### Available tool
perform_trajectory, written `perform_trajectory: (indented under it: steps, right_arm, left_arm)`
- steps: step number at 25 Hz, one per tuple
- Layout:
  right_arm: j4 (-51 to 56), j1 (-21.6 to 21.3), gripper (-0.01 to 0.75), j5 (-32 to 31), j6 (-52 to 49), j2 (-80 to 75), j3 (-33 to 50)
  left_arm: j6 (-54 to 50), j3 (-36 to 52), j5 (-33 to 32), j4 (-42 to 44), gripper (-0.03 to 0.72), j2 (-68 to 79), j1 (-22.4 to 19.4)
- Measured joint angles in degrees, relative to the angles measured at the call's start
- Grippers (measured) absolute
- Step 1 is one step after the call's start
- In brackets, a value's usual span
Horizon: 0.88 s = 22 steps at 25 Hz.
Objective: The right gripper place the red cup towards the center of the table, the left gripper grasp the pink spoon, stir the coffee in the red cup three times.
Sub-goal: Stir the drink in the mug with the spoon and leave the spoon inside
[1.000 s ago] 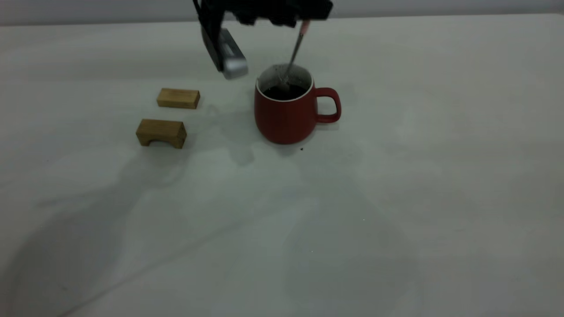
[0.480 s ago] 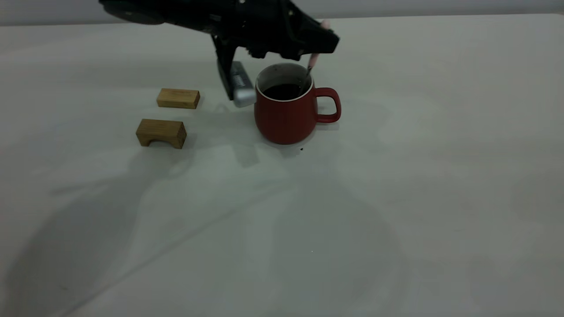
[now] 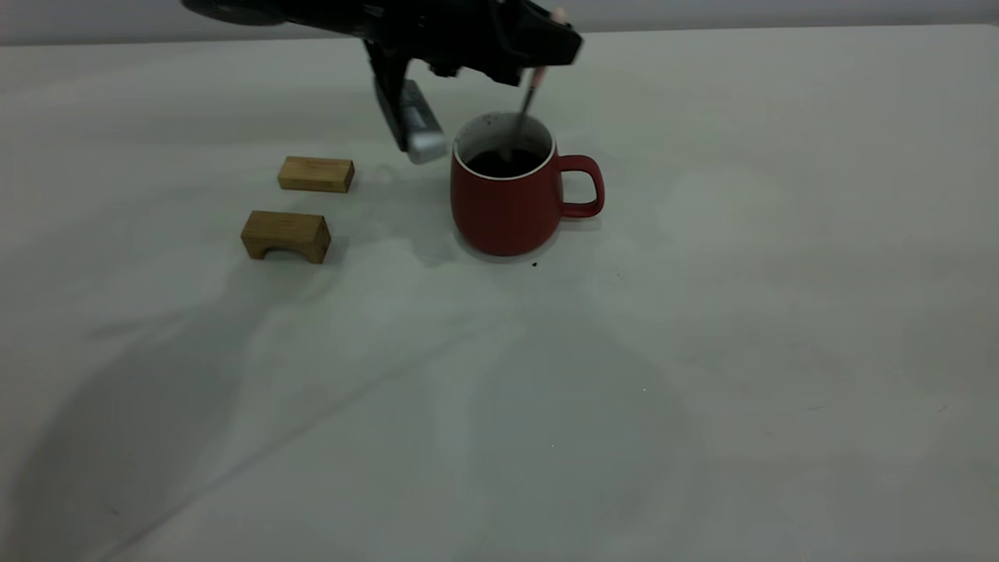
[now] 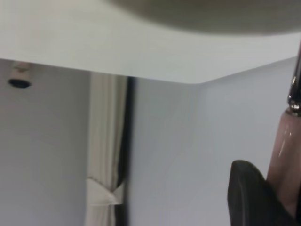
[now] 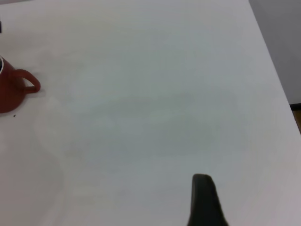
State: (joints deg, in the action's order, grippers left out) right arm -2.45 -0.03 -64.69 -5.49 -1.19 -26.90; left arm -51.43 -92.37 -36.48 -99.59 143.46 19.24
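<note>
left gripper (image 3: 546, 43) gripping pink spoon (image 3: 535, 78), above red cup (image 3: 507, 199)

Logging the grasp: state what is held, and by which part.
The left gripper holds the pink-handled metal spoon by its pink handle; the right gripper holds nothing.

Pink spoon (image 3: 531, 94) bowl hidden under coffee (image 3: 503, 162)

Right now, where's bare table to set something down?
The table is bare right of the red cup handle and all along the near side. It is crowded behind the cup, where the left hand holds the pink spoon, and around the two wooden blocks.
</note>
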Motion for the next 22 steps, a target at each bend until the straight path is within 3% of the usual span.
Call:
perform_trajectory:
  steps: [5, 11, 16, 22]
  right_arm:
    - [0.0, 0.0, 0.541, 0.0, 0.0, 0.0, 0.0]
    - [0.0, 0.0, 0.541, 0.0, 0.0, 0.0, 0.0]
    - [0.0, 0.0, 0.541, 0.0, 0.0, 0.0, 0.0]
    - [0.0, 0.0, 0.541, 0.0, 0.0, 0.0, 0.0]
  left_arm:
    - [-5.1, 0.0, -4.7, 4.0, 0.152, 0.3, 0.7]
    - [-10.9, 0.1, -7.3, 10.8, 0.152, 0.3, -2.6]
    - [-7.2, 0.1, -4.6, 7.6, 0.152, 0.3, -3.6]
    - [0.3, 0.1, -3.3, 0.9, 0.152, 0.8, -1.1]
